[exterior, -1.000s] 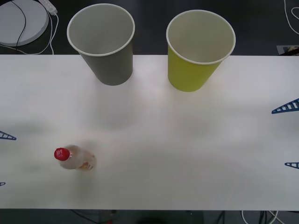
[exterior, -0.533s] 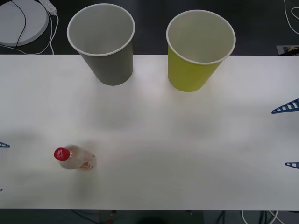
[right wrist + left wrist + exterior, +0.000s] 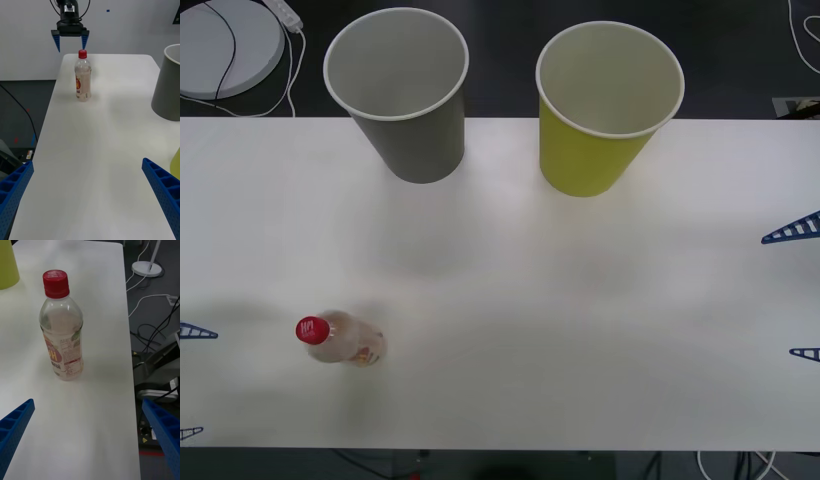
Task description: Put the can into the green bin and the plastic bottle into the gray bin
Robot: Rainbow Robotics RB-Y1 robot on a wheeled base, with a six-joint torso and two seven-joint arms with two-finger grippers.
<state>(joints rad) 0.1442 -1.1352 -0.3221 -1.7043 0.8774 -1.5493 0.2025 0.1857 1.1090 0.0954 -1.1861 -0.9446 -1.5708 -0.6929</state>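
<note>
Down the left edge of the front view, the left gripper (image 3: 192, 382) has slid nearer the robot than it was half a second ago, and more of its two blue fingertips now pokes into view; a second ago they sat higher up that edge still. Its fingers are spread wide, with nothing between them. From the right wrist view the left gripper (image 3: 70, 37) hangs just behind the plastic bottle (image 3: 83, 76), roughly level with its red cap (image 3: 82, 54) — close, not touching.

That shift reads as the left arm lining up on the bottle, so the step in hand is probably the approach before a grasp. Nothing else differs: the plastic bottle (image 3: 340, 340) stands upright on the white surface (image 3: 560, 320) at the near left, in the same spot as before, and the right gripper (image 3: 796, 292) waits at the right edge, unchanged, fingers wide apart and holding nothing.

At the far side of the surface stand the gray bin (image 3: 402, 100) on the left and the green bin (image 3: 605, 110) beside it on the right — both upright, well apart from the bottle. The bottle has yet to be lifted, and its route to the gray bin looks unobstructed.
</note>
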